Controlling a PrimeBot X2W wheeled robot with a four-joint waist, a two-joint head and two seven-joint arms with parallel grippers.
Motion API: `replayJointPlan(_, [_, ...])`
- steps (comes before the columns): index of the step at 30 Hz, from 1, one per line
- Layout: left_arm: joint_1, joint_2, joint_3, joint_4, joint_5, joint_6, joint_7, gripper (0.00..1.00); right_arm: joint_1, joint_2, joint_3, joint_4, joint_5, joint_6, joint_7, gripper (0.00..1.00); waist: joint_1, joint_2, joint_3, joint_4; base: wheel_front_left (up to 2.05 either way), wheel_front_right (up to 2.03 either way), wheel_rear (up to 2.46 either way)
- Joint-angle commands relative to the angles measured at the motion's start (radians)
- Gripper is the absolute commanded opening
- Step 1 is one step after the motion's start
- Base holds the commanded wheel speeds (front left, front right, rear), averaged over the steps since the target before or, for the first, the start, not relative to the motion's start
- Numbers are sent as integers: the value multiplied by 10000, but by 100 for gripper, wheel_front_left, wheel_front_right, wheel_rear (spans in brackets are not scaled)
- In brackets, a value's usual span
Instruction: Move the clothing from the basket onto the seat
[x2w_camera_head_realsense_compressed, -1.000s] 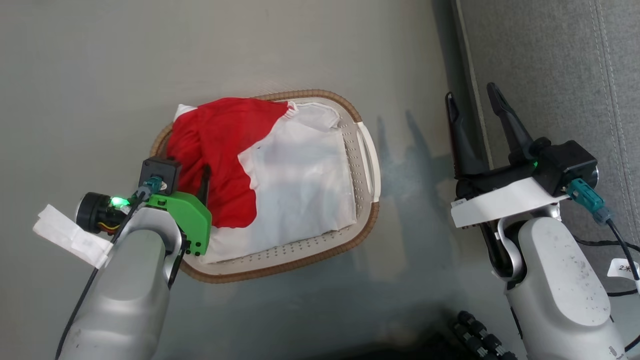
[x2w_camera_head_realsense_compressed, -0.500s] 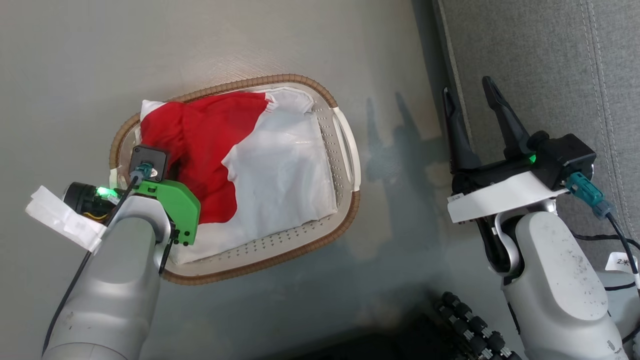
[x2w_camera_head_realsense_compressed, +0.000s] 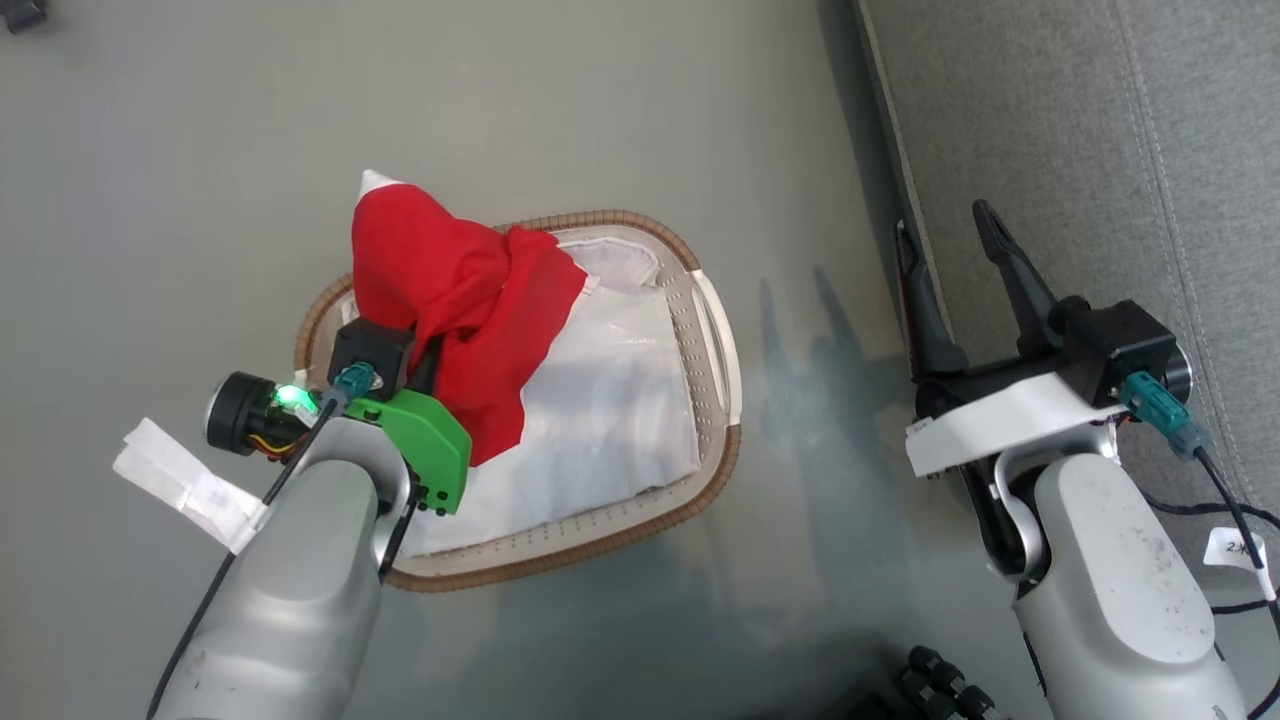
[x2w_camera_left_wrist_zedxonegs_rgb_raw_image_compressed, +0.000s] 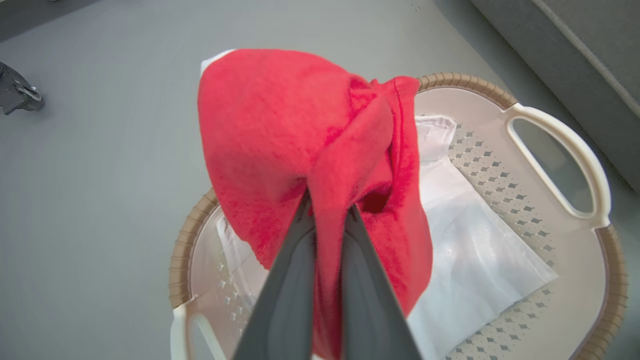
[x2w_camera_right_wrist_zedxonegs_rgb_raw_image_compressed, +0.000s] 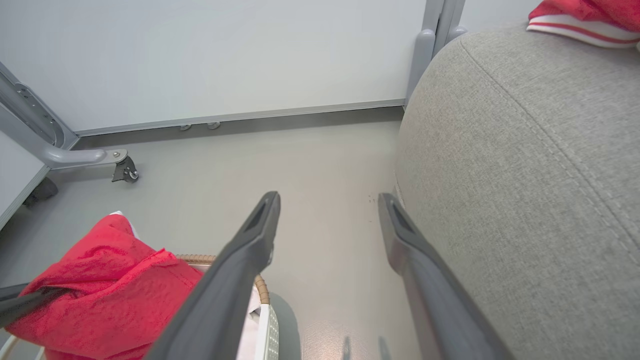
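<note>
Head view, left grip: my left end effector (x2w_camera_head_realsense_compressed: 425, 352) is clenched on the red garment (x2w_camera_head_realsense_compressed: 450, 290) above the left half of the basket (x2w_camera_head_realsense_compressed: 640, 222).
Head view, change: a second ago this garment lay flat in the basket with my fingers spread over it. Now it stands bunched into a peak, raised off the white liner (x2w_camera_head_realsense_compressed: 610, 400), with its lower edge trailing inside the basket.
Head view, meaning: I judge the pick made. The lift clear and the carry to the seat (x2w_camera_head_realsense_compressed: 1100, 150), right of the basket, are not yet done.
Head view, right side: my right end effector (x2w_camera_head_realsense_compressed: 945, 222) is released and empty, between the basket and the seat.
Left wrist view, pinch: a fold of red fabric sits squeezed between my two fingers and the rest drapes over their tips. The head view hides this contact behind my wrist.
Right wrist view, seat: a second red garment (x2w_camera_right_wrist_zedxonegs_rgb_raw_image_compressed: 585, 17) with white stripe trim lies on the seat, well away from the basket. The head view's frame stops short of that spot.
Right wrist view, progress: I judge one piece delivered and the held one the last.
</note>
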Motion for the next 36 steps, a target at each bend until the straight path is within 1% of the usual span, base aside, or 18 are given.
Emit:
replayJointPlan(1, [225,-58,-102,-188,-137,-35,-53,0,273,-43,-52,90,-88,-14,-49,100,-1,0,-1064,451,0,0,0])
replayJointPlan(4, [566,-105,-537,-773,-384,-46,-87,0,611,-42,-176,292,-265,-12,-49,100,-1,0,-1940,680,0,0,0])
replayJointPlan(11, [982,244,-1576,-1971,-1166,-48,117,0,1457,-43,-193,717,-441,-12,-49,100,-1,0,-3898,966,0,0,0])
replayJointPlan(16, [698,580,-2323,-2977,-1713,-40,721,0,1995,-43,-136,932,-481,-12,-49,100,-1,0,-5064,1011,0,0,0])
replayJointPlan(20, [367,848,-2890,-3773,-2226,-39,1354,0,2307,-42,-42,1062,-486,-12,-49,100,-1,0,-5776,992,0,0,0])
replayJointPlan(24, [-145,1199,-3338,-4345,-2857,-37,1952,0,2450,-42,121,1139,-504,-12,-49,100,-1,0,-6308,915,0,0,0])
replayJointPlan(27, [-518,1289,-3426,-4605,-3368,-37,2321,0,2447,-43,254,1095,-553,-12,-49,100,-1,0,-6515,864,0,0,0])
replayJointPlan(30, [-950,1482,-3623,-4848,-3586,-37,2685,0,2293,-42,416,1005,-584,-12,-49,100,-1,0,-6627,820,0,0,0])
replayJointPlan(36, [-1634,1546,-3806,-5184,-3920,-27,3151,0,1918,-39,883,839,-470,-12,-49,100,-1,0,-6740,777,0,0,0])
